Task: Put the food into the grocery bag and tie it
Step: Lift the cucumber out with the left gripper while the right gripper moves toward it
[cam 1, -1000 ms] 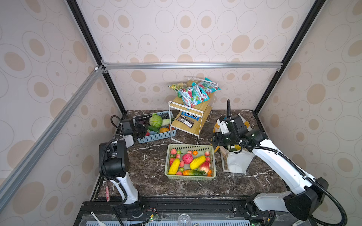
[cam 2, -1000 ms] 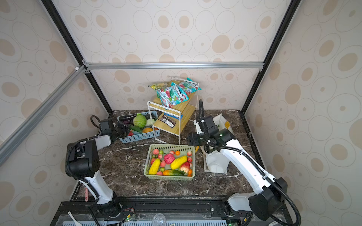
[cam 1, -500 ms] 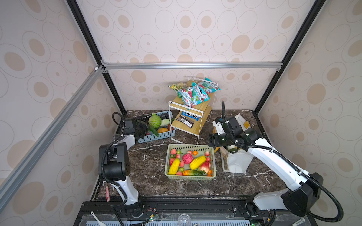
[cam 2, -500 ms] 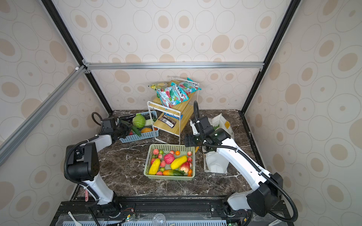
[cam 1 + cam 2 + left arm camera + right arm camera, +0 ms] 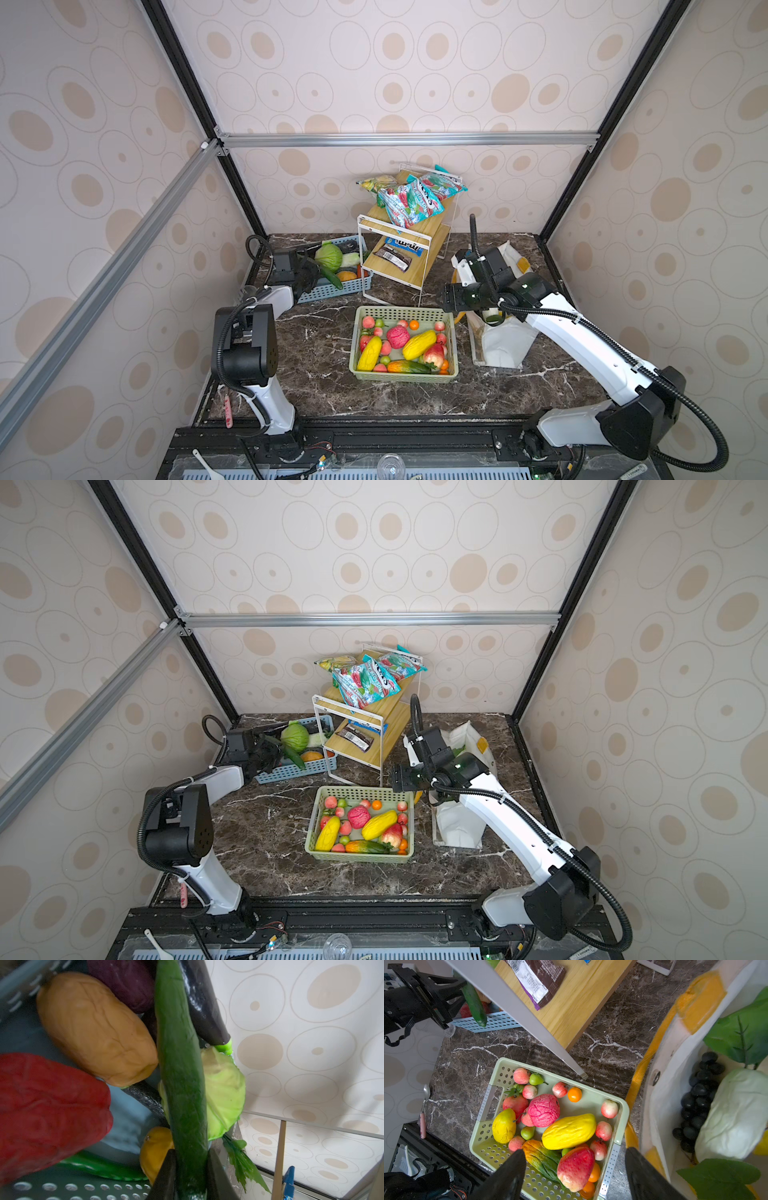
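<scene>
Left end effector (image 5: 191, 1151) grips cucumber (image 5: 180, 1064) near its middle: both ends stick out, could pivot or slip mid-carry. Right end effector (image 5: 574, 1152) spread wide, empty.

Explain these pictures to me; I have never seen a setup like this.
Two robot arms, left and right, stand at a marble table. Two pictures look down from above, side by side; the other two come from a camera on each arm's wrist. On the table: a blue basket of vegetables, a green basket of fruit, a small shelf with snack packets, and a white bag already holding grapes. The left tool is shut on a cucumber at the blue basket. The right tool is open and empty, near the green basket and the bag.
</scene>
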`<state>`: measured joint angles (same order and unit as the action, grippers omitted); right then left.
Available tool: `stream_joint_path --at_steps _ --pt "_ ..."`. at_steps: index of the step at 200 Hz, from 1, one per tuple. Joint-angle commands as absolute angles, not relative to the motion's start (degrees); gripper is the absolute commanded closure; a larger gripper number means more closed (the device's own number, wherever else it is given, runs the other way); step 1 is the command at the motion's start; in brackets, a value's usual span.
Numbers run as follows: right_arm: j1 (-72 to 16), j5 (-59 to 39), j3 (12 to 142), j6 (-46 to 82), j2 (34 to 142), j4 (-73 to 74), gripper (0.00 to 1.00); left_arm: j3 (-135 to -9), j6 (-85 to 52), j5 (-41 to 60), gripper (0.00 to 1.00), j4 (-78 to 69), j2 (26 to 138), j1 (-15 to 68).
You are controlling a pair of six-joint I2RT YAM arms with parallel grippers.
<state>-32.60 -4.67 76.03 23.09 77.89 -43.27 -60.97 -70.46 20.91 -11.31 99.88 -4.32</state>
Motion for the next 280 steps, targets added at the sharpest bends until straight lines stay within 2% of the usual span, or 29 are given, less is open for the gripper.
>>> stream_joint_path --at_steps 1,41,144,280 --pt "-33.0 -4.5 78.0 23.0 78.0 -43.6 0.22 -61.4 -70.7 18.7 0.77 -11.3 96.1 -4.0" --pt "-33.2 -4.6 78.4 22.9 78.0 -43.9 0.22 -59.8 -74.3 17.4 0.77 -14.9 93.9 -3.8" --pt "-33.3 -5.2 77.7 23.1 78.0 -43.7 0.22 -59.1 -68.5 15.4 0.76 -10.8 86.1 -1.0" --pt "-36.0 -10.3 77.1 25.5 77.6 -40.1 0.22 -50.9 -62.8 14.7 0.74 -4.4 66.4 7.0"
